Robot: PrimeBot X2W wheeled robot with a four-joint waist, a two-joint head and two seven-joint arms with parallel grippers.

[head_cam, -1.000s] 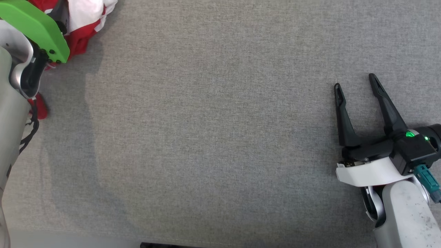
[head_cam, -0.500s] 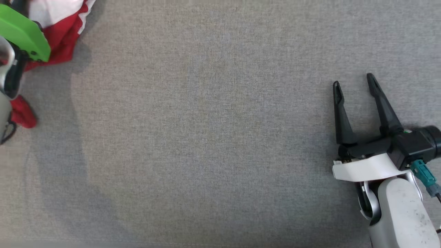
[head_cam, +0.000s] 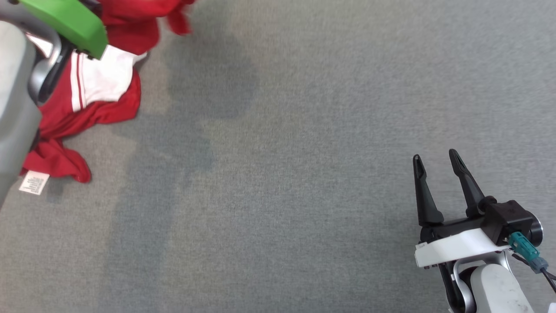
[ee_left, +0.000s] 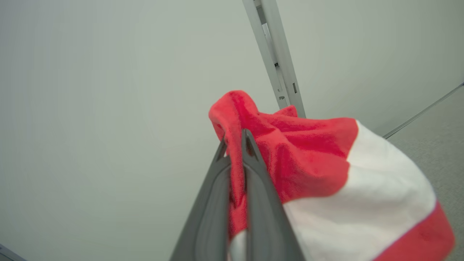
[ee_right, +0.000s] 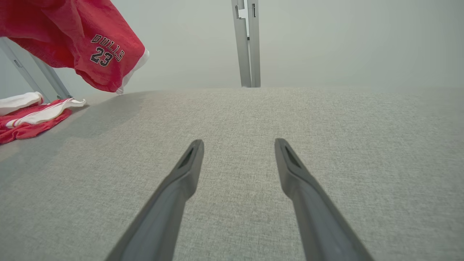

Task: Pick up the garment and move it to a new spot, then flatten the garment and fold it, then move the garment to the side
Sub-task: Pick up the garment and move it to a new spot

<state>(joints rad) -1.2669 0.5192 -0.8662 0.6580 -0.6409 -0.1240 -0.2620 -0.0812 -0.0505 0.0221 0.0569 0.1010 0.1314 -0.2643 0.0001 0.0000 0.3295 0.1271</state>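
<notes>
The garment (head_cam: 104, 82) is soft, slightly textured cloth; the table cover (head_cam: 304, 130) is matt, coarse-woven fabric.

The red-and-white garment (head_cam: 102, 84), lettered BULLS 23, hangs partly lifted, the rest crumpled on the grey surface (head_cam: 304, 152).

red-and-white fabric garment (head_cam: 104, 82): far part cut off by pic edge; left part hidden under grey arm (head_cam: 15, 87)
white sewn-in tag (head_cam: 34, 182): print too small to read

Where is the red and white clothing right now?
In the head view the garment is at the upper left, part lying on the grey surface; the left gripper is shut on a red fold of it, holding that part up.
</notes>
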